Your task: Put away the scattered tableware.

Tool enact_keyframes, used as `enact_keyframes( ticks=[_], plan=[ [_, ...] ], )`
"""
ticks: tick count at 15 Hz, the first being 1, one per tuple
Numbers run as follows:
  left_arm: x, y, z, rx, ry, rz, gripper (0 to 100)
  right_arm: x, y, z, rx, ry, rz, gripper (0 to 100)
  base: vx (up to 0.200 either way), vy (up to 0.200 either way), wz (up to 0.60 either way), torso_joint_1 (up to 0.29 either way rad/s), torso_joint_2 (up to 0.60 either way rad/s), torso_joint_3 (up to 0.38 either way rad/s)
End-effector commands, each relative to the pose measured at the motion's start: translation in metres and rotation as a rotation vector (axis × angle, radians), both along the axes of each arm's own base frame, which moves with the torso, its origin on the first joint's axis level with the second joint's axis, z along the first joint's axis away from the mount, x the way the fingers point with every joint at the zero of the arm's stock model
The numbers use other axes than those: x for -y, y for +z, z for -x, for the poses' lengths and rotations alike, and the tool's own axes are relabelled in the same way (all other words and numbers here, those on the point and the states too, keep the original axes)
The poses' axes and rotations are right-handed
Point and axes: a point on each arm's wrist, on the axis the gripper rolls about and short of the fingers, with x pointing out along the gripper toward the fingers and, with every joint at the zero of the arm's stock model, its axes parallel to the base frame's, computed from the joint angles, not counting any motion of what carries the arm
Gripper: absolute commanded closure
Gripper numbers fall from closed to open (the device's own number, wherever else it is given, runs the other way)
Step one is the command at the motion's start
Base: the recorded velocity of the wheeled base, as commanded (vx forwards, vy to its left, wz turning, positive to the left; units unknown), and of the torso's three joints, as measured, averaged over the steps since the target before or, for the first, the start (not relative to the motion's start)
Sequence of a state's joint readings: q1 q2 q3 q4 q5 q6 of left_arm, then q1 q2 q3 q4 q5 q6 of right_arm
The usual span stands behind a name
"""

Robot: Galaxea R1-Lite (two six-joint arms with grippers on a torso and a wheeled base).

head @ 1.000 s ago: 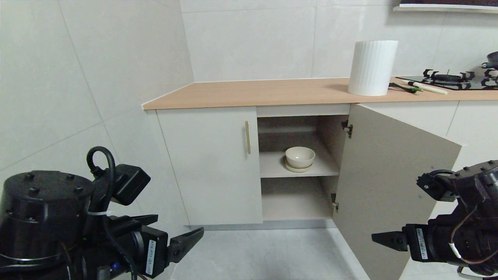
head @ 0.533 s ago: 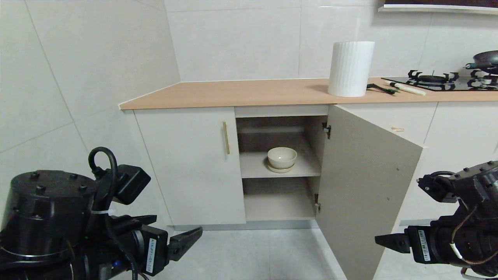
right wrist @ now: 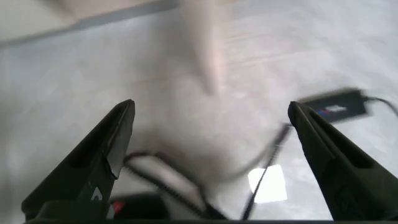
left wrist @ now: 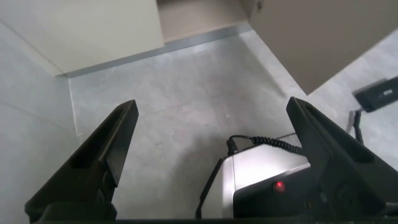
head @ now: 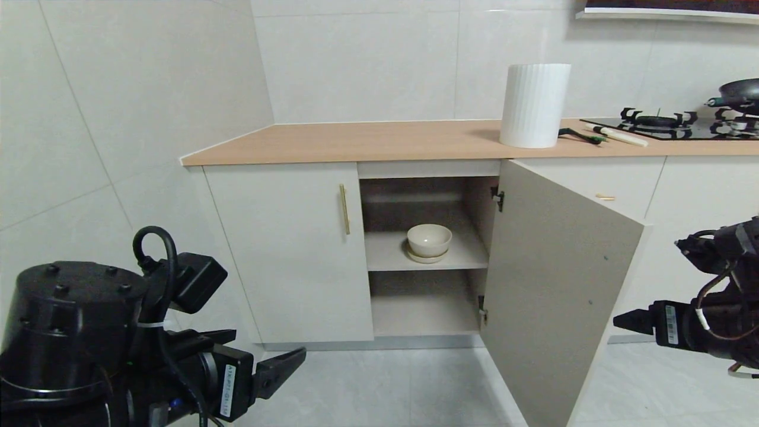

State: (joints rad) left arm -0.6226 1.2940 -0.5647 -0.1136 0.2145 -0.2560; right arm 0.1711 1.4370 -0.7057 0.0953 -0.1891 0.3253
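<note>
We see bright, even, diffuse light. Soft shadow inside open pale wooden cabinet (head: 415,201). Right wrist view smeared by motion; we note white glare patch on grey tiled floor (right wrist: 311,56).

Kitchen corner. Walls (head: 136,89): large pale glossy tiles, two faces meeting in a corner behind the surface (head: 367,141), a light wood-tone countertop along the back wall. Beneath it, base cabinet (head: 427,169), off-white fronts. Left door (head: 290,249) shut, vertical brass bar handle (head: 344,209) at its inner edge. Right door (head: 557,284) swung wide open on two hinges. Inside: middle shelf (head: 385,252) and bottom shelf (head: 424,314). Gas hob (head: 682,121) set into the surface at far right. Floor (head: 385,385): light grey tiles; metal plinth strip (head: 332,344) under the cabinet. Lighting even, diffuse.
</note>
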Motion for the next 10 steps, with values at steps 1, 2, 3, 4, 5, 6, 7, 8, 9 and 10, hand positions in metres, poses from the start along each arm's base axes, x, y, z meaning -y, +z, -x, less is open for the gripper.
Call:
enact_keyframes(
  ticks=[1,2,3,4,5,6,7,8,9,10],
  plan=[
    [0.0,0.0,0.0,-0.002,0.0,-0.001,0,0.02,0.002,-0.007,-0.001,-0.075,0.026,0,0.0,0.0,0.0,0.0,0.0,0.0],
    [0.0,0.0,0.0,-0.001,0.0,-0.001,0,0.028,0.0,-0.009,-0.012,-0.092,0.044,0,0.0,0.0,0.0,0.0,0.0,0.0],
    [0.0,0.0,0.0,0.001,0.0,0.0,0,0.033,0.0,-0.011,-0.014,-0.107,0.053,0,0.0,0.0,0.0,0.0,0.0,0.0],
    [0.0,0.0,0.0,0.002,0.0,0.001,0,0.044,0.0,-0.016,-0.016,-0.15,0.064,0,0.0,0.0,0.0,0.0,0.0,0.0],
    [0.0,0.001,0.0,0.004,0.0,0.003,0,0.051,0.0,-0.022,-0.012,-0.178,0.061,0,0.0,0.0,0.0,0.0,0.0,0.0],
    [0.0,0.001,0.0,0.004,0.001,0.004,0,0.056,-0.002,-0.03,-0.014,-0.2,0.056,0,0.0,0.0,0.0,0.0,0.0,0.0],
    [0.0,0.001,0.0,0.005,0.0,0.006,0,0.06,-0.006,-0.037,-0.019,-0.221,0.049,0,0.0,0.0,0.0,0.0,0.0,0.0],
    [0.0,0.002,0.0,0.007,0.001,0.009,0,0.063,-0.011,-0.045,0.0,-0.248,0.031,0,0.0,0.0,0.0,0.0,0.0,0.0],
    [0.0,0.003,0.0,0.009,0.0,0.013,0,0.064,-0.018,-0.056,0.02,-0.279,0.001,0,0.0,0.0,0.0,0.0,0.0,0.0],
    [0.0,0.004,0.0,0.016,0.001,0.02,0,0.065,-0.026,-0.067,0.039,-0.311,-0.026,0,0.0,0.0,0.0,0.0,0.0,0.0]
  ],
)
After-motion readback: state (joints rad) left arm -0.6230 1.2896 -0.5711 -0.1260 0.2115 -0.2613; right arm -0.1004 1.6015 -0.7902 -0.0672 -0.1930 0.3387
